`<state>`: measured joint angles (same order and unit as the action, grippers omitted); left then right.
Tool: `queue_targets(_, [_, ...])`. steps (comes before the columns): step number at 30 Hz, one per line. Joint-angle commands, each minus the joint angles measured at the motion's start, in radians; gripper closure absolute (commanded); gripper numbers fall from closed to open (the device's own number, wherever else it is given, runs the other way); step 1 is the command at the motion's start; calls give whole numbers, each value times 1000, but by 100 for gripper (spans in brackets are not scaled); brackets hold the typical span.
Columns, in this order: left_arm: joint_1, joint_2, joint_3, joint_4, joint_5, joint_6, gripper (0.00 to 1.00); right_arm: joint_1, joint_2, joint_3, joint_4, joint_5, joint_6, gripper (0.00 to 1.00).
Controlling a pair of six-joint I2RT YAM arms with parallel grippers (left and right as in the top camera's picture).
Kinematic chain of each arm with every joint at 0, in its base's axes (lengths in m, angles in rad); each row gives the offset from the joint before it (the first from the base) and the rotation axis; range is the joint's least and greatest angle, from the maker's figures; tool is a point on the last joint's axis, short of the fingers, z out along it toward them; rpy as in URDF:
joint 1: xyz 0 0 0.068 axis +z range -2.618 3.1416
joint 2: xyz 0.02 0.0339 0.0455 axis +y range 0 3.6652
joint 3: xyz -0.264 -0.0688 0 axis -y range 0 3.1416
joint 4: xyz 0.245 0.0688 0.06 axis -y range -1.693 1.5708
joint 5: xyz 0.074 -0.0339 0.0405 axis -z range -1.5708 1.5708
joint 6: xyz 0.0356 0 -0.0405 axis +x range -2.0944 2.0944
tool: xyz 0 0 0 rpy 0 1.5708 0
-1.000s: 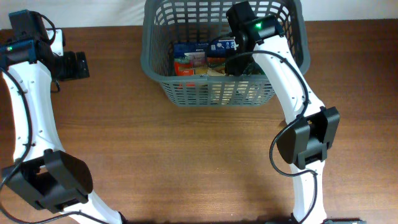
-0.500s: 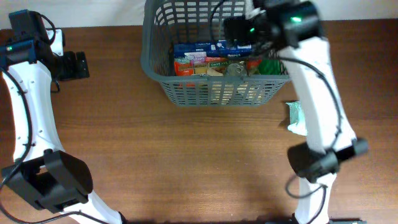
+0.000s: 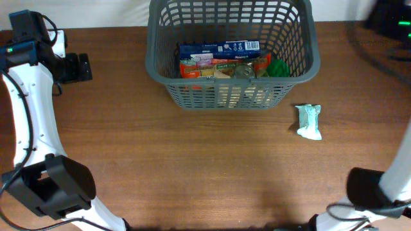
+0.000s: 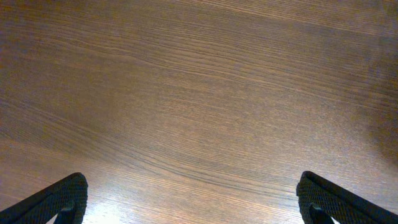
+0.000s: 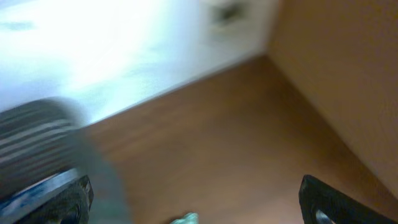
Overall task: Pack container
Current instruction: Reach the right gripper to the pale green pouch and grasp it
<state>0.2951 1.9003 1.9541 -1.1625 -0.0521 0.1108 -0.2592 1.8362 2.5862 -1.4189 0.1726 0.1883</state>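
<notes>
"Where's the big dark grey plastic basket (image 3: pixel 225 97)?"

"At 12 o'clock on the brown wooden table (image 3: pixel 192 167), 3 o'clock from the left claw (image 4: pixel 194 199). It and the right claw (image 5: pixel 199 208) gape wide, empty."

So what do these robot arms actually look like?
The left arm has slim white tubes, chunky black joints, a thin black cable and a small green light. The right arm looks the same, though it is mostly out of view. The fingers are black and textured.
</notes>
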Motion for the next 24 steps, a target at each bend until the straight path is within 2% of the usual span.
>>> queue_targets(1, [2, 2, -3, -1, 11, -9, 1, -158, -3, -185, 43, -176, 38, 1])
queue_targets(5, [2, 2, -3, -1, 11, -9, 1, -237, 2, -510, 149, -306, 37, 1])
queue_targets(12, [2, 2, -3, -1, 11, -9, 1, -146, 22, -960, 353, -357, -13, 1])
queue_targets(18, [3, 2, -3, -1, 11, -9, 1, -43, 25, -1181, 484, -356, -108, 1])
queue_targets(24, [2, 2, -3, -1, 11, -9, 1, -8, 45, -1276, 573, -319, -110, 1])
